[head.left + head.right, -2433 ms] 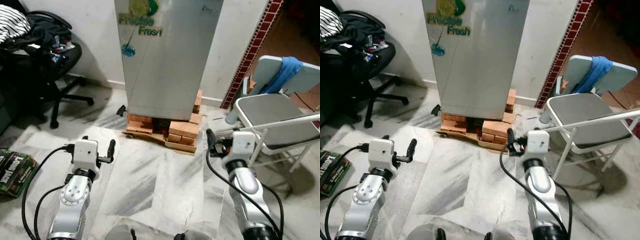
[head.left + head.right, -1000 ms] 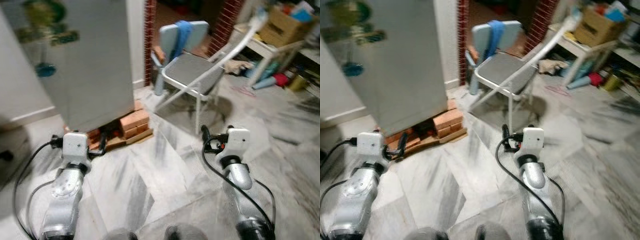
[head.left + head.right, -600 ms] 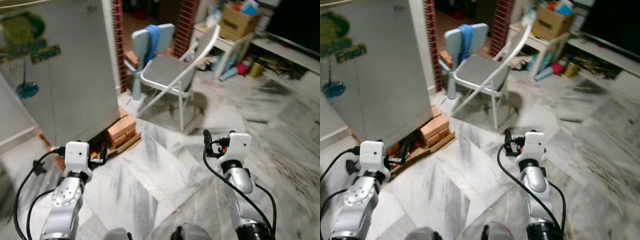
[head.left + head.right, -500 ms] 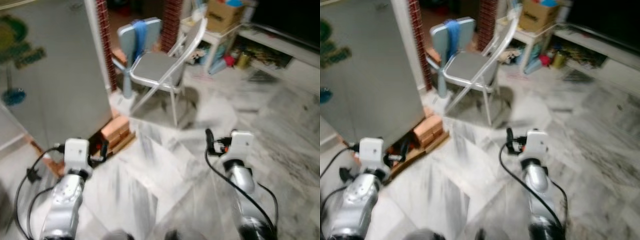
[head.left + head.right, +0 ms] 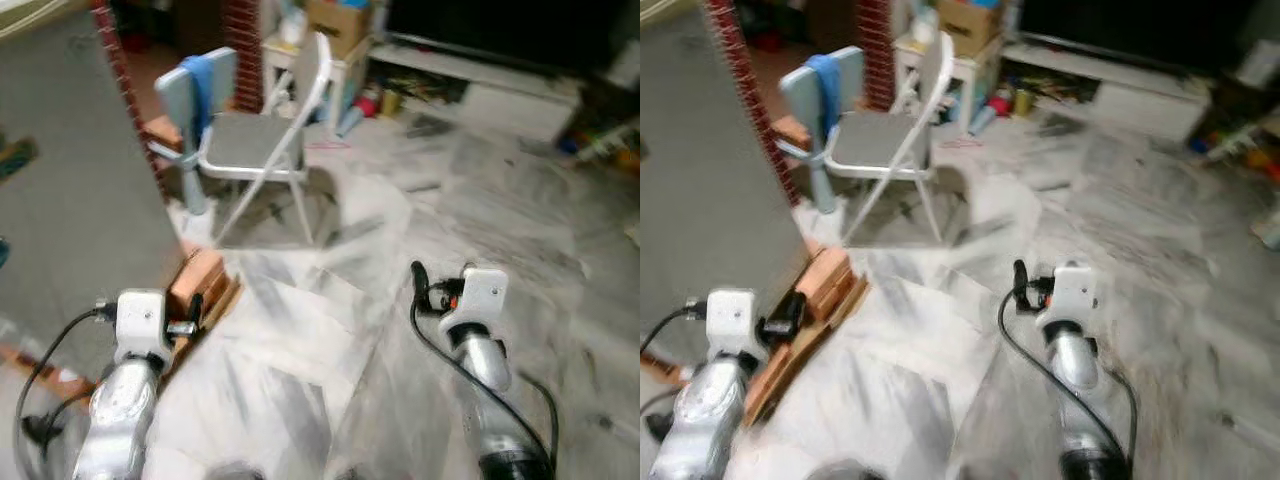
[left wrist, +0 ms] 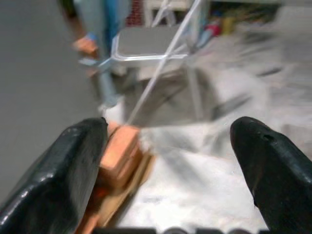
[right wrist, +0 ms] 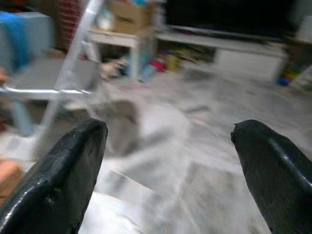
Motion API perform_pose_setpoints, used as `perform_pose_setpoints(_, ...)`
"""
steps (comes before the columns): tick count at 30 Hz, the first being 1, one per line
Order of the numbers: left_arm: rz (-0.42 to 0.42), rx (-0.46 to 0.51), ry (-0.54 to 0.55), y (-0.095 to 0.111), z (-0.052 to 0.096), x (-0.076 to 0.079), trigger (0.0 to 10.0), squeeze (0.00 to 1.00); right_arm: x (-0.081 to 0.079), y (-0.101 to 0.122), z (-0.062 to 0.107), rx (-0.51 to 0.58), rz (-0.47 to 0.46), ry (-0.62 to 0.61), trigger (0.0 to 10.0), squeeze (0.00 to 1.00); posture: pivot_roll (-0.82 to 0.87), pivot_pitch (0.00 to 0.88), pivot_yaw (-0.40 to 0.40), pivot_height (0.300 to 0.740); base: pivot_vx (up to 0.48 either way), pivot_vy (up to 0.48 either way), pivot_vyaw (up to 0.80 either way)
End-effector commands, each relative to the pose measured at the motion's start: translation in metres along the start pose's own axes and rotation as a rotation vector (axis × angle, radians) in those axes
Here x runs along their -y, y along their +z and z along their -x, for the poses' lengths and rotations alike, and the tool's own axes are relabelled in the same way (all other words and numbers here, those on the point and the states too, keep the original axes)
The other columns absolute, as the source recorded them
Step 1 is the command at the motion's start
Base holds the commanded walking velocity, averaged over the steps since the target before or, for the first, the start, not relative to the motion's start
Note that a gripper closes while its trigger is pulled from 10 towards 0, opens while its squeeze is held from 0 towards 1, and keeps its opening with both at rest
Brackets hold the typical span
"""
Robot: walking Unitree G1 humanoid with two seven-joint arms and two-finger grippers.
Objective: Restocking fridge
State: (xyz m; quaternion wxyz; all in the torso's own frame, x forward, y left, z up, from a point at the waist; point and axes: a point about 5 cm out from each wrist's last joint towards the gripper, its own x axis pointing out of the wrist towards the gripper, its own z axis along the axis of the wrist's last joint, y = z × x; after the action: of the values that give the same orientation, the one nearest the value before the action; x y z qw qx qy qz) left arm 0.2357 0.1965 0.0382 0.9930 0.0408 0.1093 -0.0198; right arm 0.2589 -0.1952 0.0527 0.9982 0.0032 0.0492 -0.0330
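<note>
Walking: judged from the blur, the robot is on the move with both arms held forward and nothing carried; the step in hand is probably fetching stock, since no food item can be made out
Fridge: the grey fridge [image 5: 60, 180] stands at the robot's left, door shut, raised on a stack of bricks [image 5: 195, 280] over a wooden board
Left gripper: left gripper [image 6: 170, 161] is held low just beside the bricks, its two black fingers [image 6: 73, 165] spread wide apart and empty
Right gripper: right gripper [image 7: 165, 170] is out over bare marble floor [image 5: 400, 220], fingers likewise well apart with nothing between them
Doing it well: keep the arms tucked and level, steer wide of the folding chair [image 5: 245, 150] near the fridge's corner, and let the head view settle before picking a target
Head views add: the wide layout, with a blue cloth [image 5: 200, 85] over a seat back behind the chair, a cardboard box [image 5: 335, 15] on a small white table, and a long low white cabinet [image 5: 1120, 85] with clutter on the floor before it
Wrist views add: the finger spacing, which the head views leave unclear, and a closer look at the chair seat and brick edge
</note>
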Motion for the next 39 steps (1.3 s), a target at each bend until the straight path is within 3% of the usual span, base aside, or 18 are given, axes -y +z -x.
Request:
perform_pose_setpoints(1,-0.023,0.001,0.03,0.0007,0.0016,-0.0103,10.0,0.0,-0.0074,0.0079,-0.0043,0.034,-0.011,0.024,10.0,0.0,0.11,0.005,-0.022,0.74,0.0,0.48,-0.8)
perform_pose_setpoints(31,-0.034,0.004,0.034,0.0001,-0.0004,-0.0068,10.0,0.0,-0.0157,0.0085,-0.0089,0.028,-0.03,0.069,10.0,0.0,0.12,0.007,-0.026,0.74,0.0,0.453,0.0)
perform_pose_setpoints(39,-0.026,0.025,0.012,0.0032,0.0001,-0.0068,10.0,0.0,-0.0131,0.0089,-0.0129,0.02,0.022,0.049,10.0,0.0,0.12,0.015,-0.027,0.74,0.0,0.044,0.0)
